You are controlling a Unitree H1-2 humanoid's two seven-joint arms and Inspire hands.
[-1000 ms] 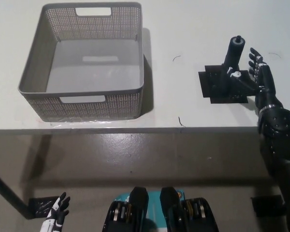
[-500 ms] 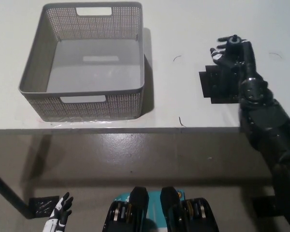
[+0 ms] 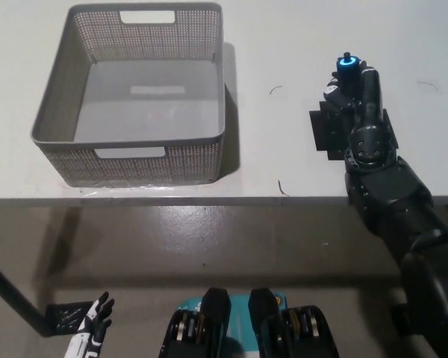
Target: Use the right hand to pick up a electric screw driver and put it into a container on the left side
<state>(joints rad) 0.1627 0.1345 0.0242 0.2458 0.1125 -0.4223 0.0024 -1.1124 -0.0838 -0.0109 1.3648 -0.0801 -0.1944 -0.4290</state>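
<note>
One view only, head camera. My right hand (image 3: 352, 93) wrapped around electric screwdriver (image 3: 347, 68) at right of table (image 3: 284, 45), fingers curled on its body; blue ring lit on tip, tool upright over black mat (image 3: 322, 131), which I take for its marked start spot. Grey mesh basket (image 3: 127, 153) sits far left, well apart, open top ready to receive. Left hand (image 3: 93, 326) rests low at near left, below table edge, fingers spread, out of way.

Grey perforated basket (image 3: 131, 160), black screwdriver (image 3: 346, 73), blue-lit tip
</note>
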